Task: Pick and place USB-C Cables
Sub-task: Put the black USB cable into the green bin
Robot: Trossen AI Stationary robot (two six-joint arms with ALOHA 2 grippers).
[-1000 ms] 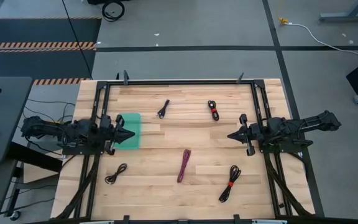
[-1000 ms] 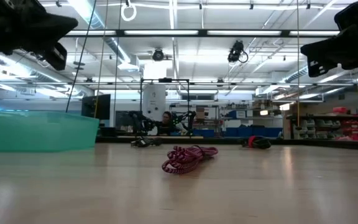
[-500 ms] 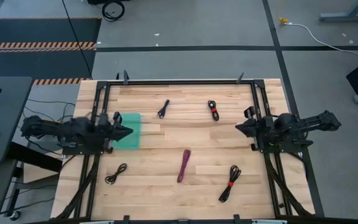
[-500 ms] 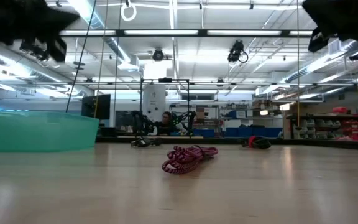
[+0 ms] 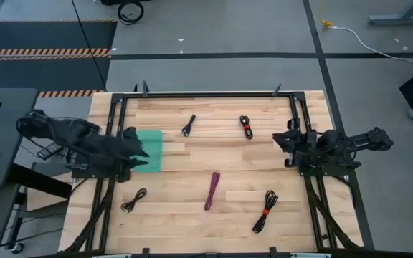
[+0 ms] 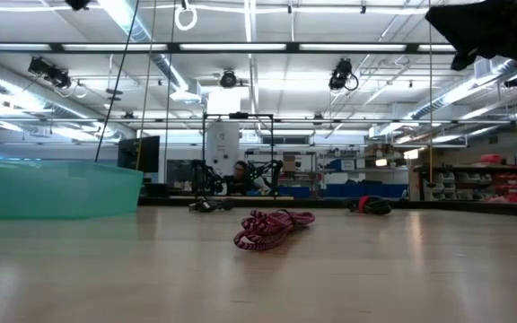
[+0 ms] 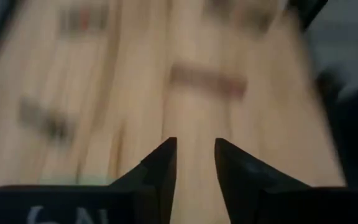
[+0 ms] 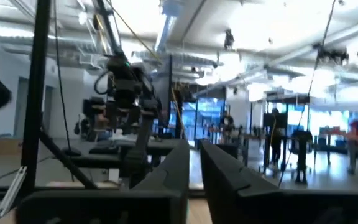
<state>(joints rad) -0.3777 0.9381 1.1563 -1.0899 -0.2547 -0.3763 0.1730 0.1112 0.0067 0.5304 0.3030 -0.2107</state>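
None of the work appeared to be done. All five USB-C cables lay loose on the table (image 5: 192,215), and the teal tray (image 5: 151,150) near the table's left edge showed nothing inside it that could be made out.

The purple cable (image 5: 212,190) lay near the middle of the table, towards the near edge. A black cable with a red tie (image 5: 265,211) sat near the near right corner, and another red-tied black cable (image 5: 246,127) lay towards the far edge on the right side. A small black cable (image 5: 188,125) rested towards the far edge, left of centre, and the last black cable (image 5: 133,199) lay near the near left corner, well apart from the tray.

The left end effector (image 5: 136,148) hung over the tray at the left edge, its fingers (image 7: 160,168) parted by a narrow gap with nothing between them. The right end effector (image 5: 279,140) was by the right edge, near the far red-tied cable but not touching it, its fingers (image 8: 179,168) only slightly apart and empty.

By this reading the task was at its start: every cable remained to be picked up, presumably for the tray.
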